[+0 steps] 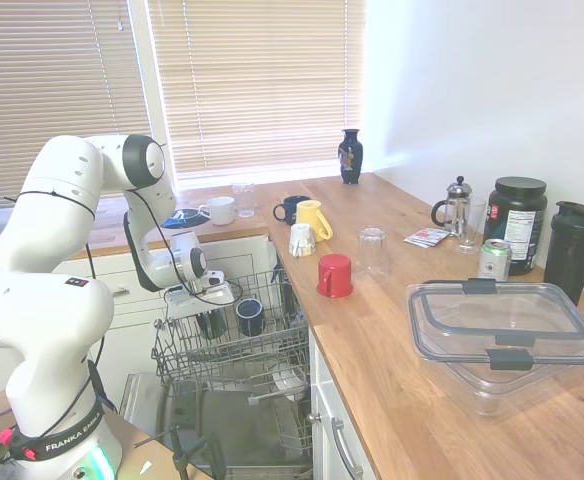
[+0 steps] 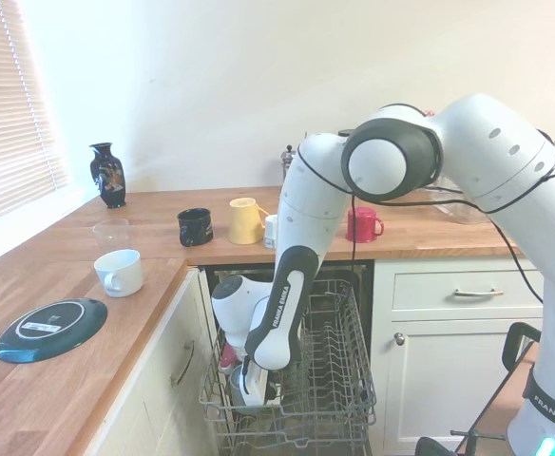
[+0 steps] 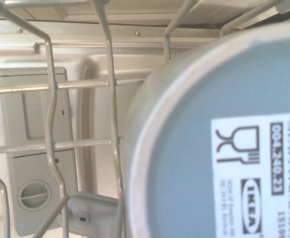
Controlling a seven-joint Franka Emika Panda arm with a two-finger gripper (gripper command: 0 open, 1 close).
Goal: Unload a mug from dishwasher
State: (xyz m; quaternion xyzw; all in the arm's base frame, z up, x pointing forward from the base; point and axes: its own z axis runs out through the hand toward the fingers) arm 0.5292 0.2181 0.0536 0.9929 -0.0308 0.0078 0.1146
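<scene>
Presently the gripper (image 1: 210,322) sits low inside the wire rack (image 1: 272,355) of the dishwasher (image 1: 234,432), left of centre in the first exterior view and at lower centre of the second exterior view. The mug (image 3: 219,148) fills the right half of the wrist view, its grey-blue base with a white printed label turned to the lens, so it stands upside down directly under the wrist. Whether the fingers are spread or closed on it cannot be told: both exterior views show only a dark shape at the gripper's tip, masked by the wrist and the rack wires. A dark navy mug (image 1: 250,316) stands in the rack just beside the gripper, towards the right of the frame. A red mug (image 1: 334,275) and other cups stand on the wooden counter (image 1: 392,370), well apart from the rack. Judged risks: the rack tines rise close around the mug in the wrist view, so a lift that is not straight up could catch its rim on a wire and tilt or drop it. A grip taken off-centre on the smooth wall could let it slip. Any sideways travel while low could knock the neighbouring navy mug or drag the rack.
</scene>
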